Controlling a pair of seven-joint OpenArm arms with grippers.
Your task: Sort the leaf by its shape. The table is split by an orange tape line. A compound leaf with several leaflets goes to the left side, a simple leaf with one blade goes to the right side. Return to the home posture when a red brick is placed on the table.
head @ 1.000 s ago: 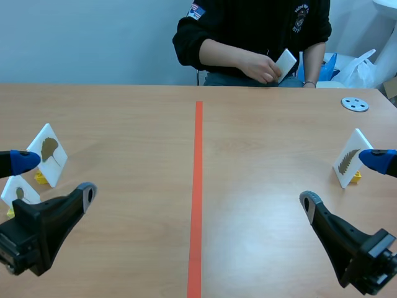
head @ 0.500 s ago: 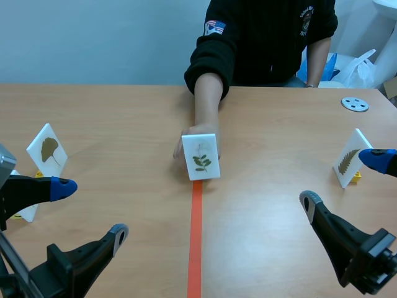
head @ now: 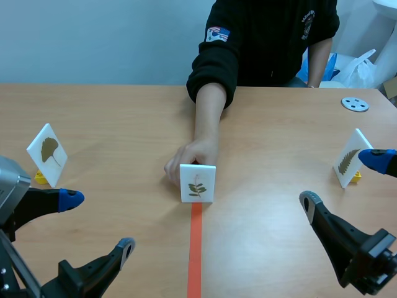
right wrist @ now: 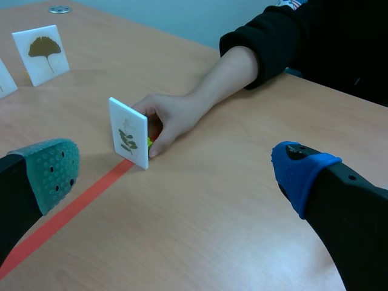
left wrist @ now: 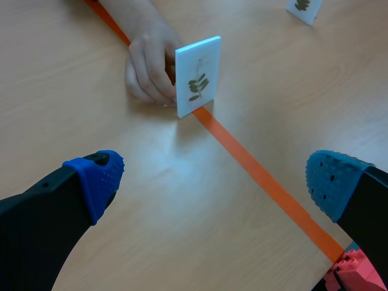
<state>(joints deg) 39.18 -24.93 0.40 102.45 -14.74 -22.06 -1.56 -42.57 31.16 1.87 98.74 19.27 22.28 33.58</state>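
A white card (head: 197,183) showing a green sprig with several small leaflets stands upright on the orange tape line (head: 195,248). A person's hand (head: 186,160) holds it from behind. My left gripper (head: 96,222) is open at the near left, well short of the card. My right gripper (head: 341,180) is open at the near right, also apart from it. The card (left wrist: 198,76) and hand (left wrist: 148,63) lie ahead of the open left gripper (left wrist: 212,176). The right wrist view has the card (right wrist: 128,140) ahead of the open right gripper (right wrist: 182,176).
A ginkgo leaf card (head: 46,154) stands on the left side, a fern-like leaf card (head: 349,158) on the right side. A grey disc (head: 355,104) lies at the far right. A red studded piece (left wrist: 354,276) shows partly under my left gripper's finger, by the tape.
The person reached in and set the sprig card on the tape line, then drew it nearer to me. My left arm turned and shifted. The right arm kept still.
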